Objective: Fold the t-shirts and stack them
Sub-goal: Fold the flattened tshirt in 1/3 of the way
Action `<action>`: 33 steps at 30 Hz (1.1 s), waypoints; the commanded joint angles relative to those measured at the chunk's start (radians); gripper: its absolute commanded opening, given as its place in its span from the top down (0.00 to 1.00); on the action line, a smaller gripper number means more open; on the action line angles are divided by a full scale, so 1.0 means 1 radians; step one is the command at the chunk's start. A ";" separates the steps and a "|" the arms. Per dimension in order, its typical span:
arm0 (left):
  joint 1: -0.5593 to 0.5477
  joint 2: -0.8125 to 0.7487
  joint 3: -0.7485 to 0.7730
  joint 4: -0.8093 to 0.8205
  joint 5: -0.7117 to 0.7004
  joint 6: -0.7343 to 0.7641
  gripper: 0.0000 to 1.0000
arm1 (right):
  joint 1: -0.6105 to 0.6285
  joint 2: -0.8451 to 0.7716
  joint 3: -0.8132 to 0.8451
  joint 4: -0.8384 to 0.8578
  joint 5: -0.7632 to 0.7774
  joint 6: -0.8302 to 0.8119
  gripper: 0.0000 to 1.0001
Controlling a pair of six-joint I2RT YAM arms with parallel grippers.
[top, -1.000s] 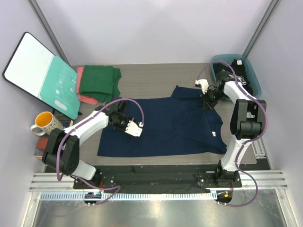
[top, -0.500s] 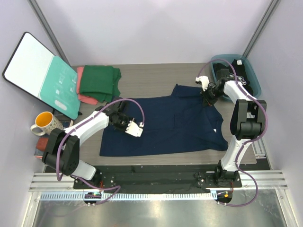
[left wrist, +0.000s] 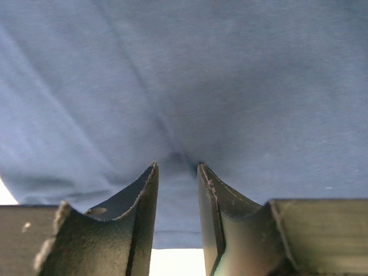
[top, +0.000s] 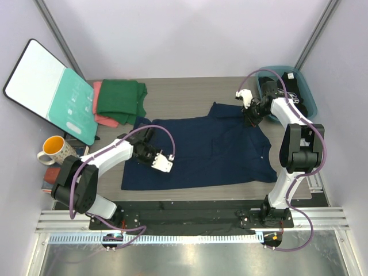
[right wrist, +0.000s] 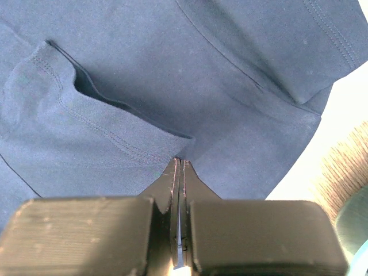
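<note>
The navy t-shirt (top: 207,152) lies spread across the middle of the table. My left gripper (top: 161,164) is on its left part. In the left wrist view its jaws stand narrowly apart, with a pucker of navy cloth (left wrist: 178,86) just beyond the tips (left wrist: 176,165), not yet pinched. My right gripper (top: 248,118) is at the shirt's far right edge. It is shut on a hemmed fold of navy cloth (right wrist: 115,132) at the fingertips (right wrist: 180,161). The dark green tee (top: 119,99) lies folded on the salmon-pink one (top: 107,120) at the back left. The black tee (top: 286,86) lies in the bin.
A teal bin (top: 310,98) stands at the back right corner. A teal-and-white board (top: 52,92) leans at the left. A yellow-lined mug (top: 52,150) stands by the table's left edge. Purple cables loop over both arms.
My right gripper has drawn the shirt's far right edge a little farther back. My left gripper has shifted slightly toward the near edge, and the shirt's left edge has pulled in a little.
</note>
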 commanded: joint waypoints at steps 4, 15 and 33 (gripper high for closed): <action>-0.005 -0.015 -0.025 -0.003 0.012 -0.024 0.70 | 0.003 -0.056 0.036 0.042 0.000 0.004 0.99; -0.014 0.007 -0.080 -0.006 -0.025 -0.021 0.93 | 0.014 -0.067 0.057 0.048 0.009 0.011 0.99; -0.062 0.027 -0.123 0.012 -0.076 -0.041 0.86 | 0.022 -0.075 0.065 0.061 0.037 0.014 0.88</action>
